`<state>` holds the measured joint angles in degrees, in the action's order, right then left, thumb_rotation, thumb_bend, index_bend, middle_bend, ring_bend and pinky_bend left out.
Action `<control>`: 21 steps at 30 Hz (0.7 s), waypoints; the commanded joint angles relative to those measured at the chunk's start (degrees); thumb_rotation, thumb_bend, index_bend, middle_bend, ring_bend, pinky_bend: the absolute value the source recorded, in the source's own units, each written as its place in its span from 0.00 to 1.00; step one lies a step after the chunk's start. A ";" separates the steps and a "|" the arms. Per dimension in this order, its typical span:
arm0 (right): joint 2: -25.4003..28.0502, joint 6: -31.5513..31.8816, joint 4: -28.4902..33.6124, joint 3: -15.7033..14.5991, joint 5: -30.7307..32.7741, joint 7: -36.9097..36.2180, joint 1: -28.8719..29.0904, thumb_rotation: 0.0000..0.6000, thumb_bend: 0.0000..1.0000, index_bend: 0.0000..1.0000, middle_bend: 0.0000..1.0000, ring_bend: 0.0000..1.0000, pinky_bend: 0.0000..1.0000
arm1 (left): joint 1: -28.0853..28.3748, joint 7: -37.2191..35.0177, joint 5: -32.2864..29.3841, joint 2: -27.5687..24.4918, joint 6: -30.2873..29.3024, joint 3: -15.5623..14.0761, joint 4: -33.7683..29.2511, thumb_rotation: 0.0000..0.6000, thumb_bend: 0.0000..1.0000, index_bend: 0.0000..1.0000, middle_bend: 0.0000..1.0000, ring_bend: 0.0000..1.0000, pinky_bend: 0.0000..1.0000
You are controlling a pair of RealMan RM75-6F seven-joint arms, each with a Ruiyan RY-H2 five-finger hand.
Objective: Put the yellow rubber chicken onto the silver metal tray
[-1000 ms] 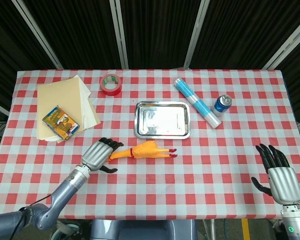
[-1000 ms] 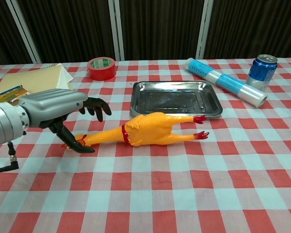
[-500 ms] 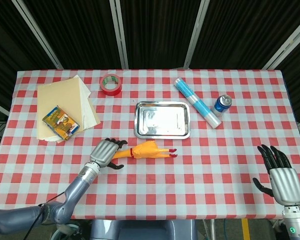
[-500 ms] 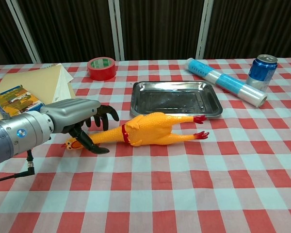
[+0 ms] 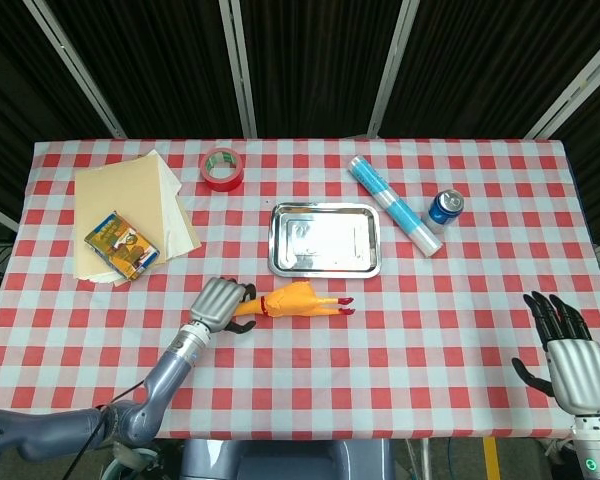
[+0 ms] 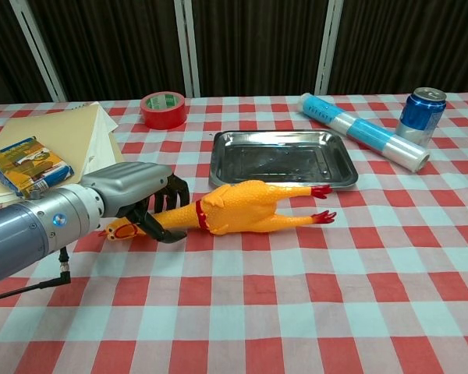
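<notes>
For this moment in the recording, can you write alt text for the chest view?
The left robot hand wraps around the neck of a yellow rubber chicken lying on a checked table, just in front of an empty metal tray.

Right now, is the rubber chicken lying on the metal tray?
No, the rubber chicken lies on the checked tablecloth just in front of the empty metal tray.

A table covered in red-and-white checked cloth held a silver metal tray, yellow rubber chicken, red tape roll, blue-and-white roll, blue can, and tan papers.
</notes>
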<state>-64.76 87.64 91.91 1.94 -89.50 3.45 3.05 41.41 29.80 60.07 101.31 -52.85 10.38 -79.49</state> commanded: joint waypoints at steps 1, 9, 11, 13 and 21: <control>0.01 0.20 0.08 -0.07 -0.15 -0.15 -0.14 1.00 0.26 0.00 0.08 0.04 0.12 | 0.19 0.46 0.48 0.33 -0.51 -0.56 0.78 1.00 0.35 0.47 0.56 0.48 0.50; 0.18 0.01 0.61 -0.36 -1.08 -0.45 0.04 1.00 0.26 0.00 0.08 0.04 0.12 | 0.21 -1.94 3.96 0.55 -2.28 -1.36 2.29 1.00 0.63 0.63 0.69 0.59 0.71; 0.37 -0.07 0.91 -0.49 -1.69 -0.83 0.23 1.00 0.26 0.00 0.08 0.04 0.12 | 0.34 -3.47 6.25 0.09 -2.85 -1.66 2.70 1.00 0.68 0.65 0.71 0.61 0.73; 0.69 -0.24 1.33 -0.62 -2.30 -1.35 0.48 1.00 0.26 0.00 0.08 0.04 0.12 | 0.57 -4.64 8.56 -0.67 -3.56 -1.81 2.91 1.00 0.72 0.67 0.73 0.63 0.74; 2.77 -0.94 3.80 -0.95 -5.87 -4.33 2.23 1.00 0.26 0.00 0.08 0.04 0.12 | 2.84 -10.06 18.84 -5.80 -5.62 -2.13 1.95 1.00 0.79 0.71 0.77 0.66 0.76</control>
<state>-62.27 86.79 95.41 1.03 -95.07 -0.61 5.02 43.27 21.59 76.36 97.33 -57.84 8.51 -77.10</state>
